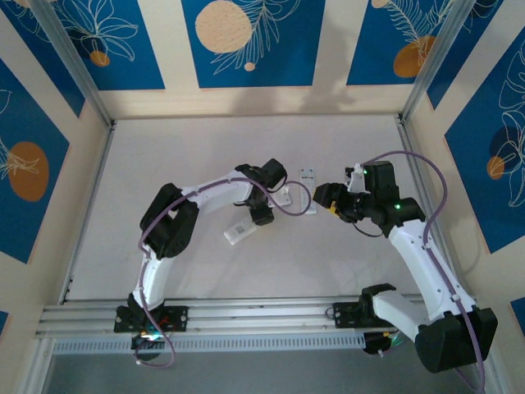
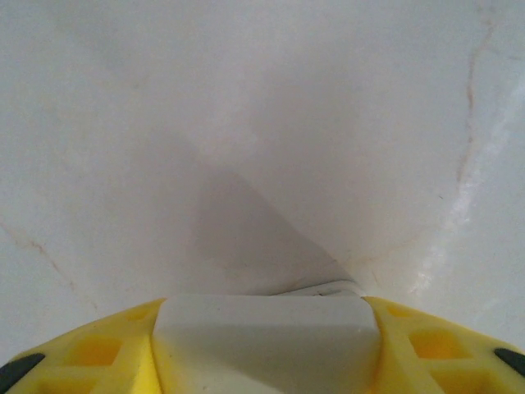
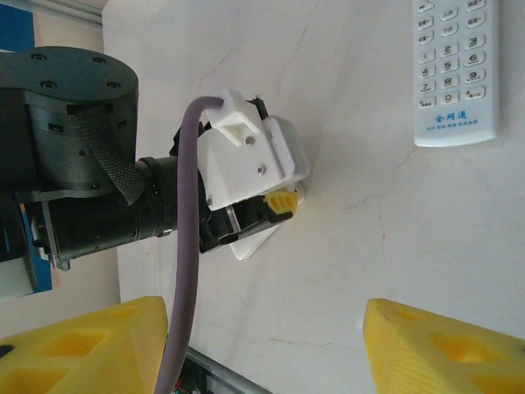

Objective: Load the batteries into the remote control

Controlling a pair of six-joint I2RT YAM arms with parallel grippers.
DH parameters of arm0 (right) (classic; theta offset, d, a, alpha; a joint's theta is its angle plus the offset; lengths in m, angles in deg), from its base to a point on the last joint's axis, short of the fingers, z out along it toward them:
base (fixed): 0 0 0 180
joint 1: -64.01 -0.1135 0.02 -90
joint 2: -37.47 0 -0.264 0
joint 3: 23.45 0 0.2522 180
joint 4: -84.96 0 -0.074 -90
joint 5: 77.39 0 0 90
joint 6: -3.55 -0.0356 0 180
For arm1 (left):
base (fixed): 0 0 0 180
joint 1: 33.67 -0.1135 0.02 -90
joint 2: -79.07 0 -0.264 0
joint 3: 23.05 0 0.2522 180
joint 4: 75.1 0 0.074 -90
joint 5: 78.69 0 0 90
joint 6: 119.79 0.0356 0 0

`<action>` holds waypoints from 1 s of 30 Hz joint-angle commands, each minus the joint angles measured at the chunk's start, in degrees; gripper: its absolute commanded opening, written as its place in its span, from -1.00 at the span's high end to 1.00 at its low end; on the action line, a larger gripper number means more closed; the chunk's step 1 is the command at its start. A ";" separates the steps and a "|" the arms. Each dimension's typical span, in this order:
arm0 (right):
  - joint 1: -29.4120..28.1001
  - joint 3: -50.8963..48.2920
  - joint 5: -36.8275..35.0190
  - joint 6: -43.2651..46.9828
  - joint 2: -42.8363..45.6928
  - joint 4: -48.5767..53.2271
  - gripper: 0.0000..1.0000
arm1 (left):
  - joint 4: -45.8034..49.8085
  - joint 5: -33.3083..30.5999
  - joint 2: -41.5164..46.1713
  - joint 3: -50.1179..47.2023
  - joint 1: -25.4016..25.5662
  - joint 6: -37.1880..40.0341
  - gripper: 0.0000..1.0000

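Observation:
My left gripper (image 1: 275, 197) points down at the table's middle and is shut on a flat white remote control (image 1: 285, 197). In the left wrist view the remote's pale end (image 2: 267, 336) fills the gap between the yellow fingers (image 2: 98, 353). The right wrist view shows that gripper (image 3: 283, 201) from the side, with a corner of the held remote (image 3: 250, 246) poking out below it. My right gripper (image 1: 326, 199) hovers just right of it, its yellow fingers (image 3: 90, 345) wide apart over bare table, open (image 3: 262, 328). The batteries are out of view.
A second white remote (image 1: 308, 177) with its keypad up (image 3: 455, 74) lies between the two grippers. The held remote's white end, with a dark mark (image 1: 238, 232), shows at the left gripper's fingers. The pale table (image 1: 164, 156) is walled by blue patterned panels.

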 commanded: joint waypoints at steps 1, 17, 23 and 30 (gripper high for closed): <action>0.14 -0.54 1.82 -0.10 -0.33 -0.32 -0.30 | 3.26 -1.00 0.42 1.60 -0.29 -9.76 0.07; -0.13 -0.23 2.16 -0.51 -1.20 -0.65 -0.30 | 4.93 -1.56 -0.66 -0.41 -0.23 -14.50 0.00; -0.22 0.23 2.09 -0.42 -1.21 -0.22 -0.30 | 3.27 1.41 -1.22 -0.82 -0.18 -15.01 -0.03; -0.15 0.24 2.06 -0.45 -0.95 0.05 -0.30 | 3.92 0.60 -2.60 -1.18 -0.14 -14.93 -0.10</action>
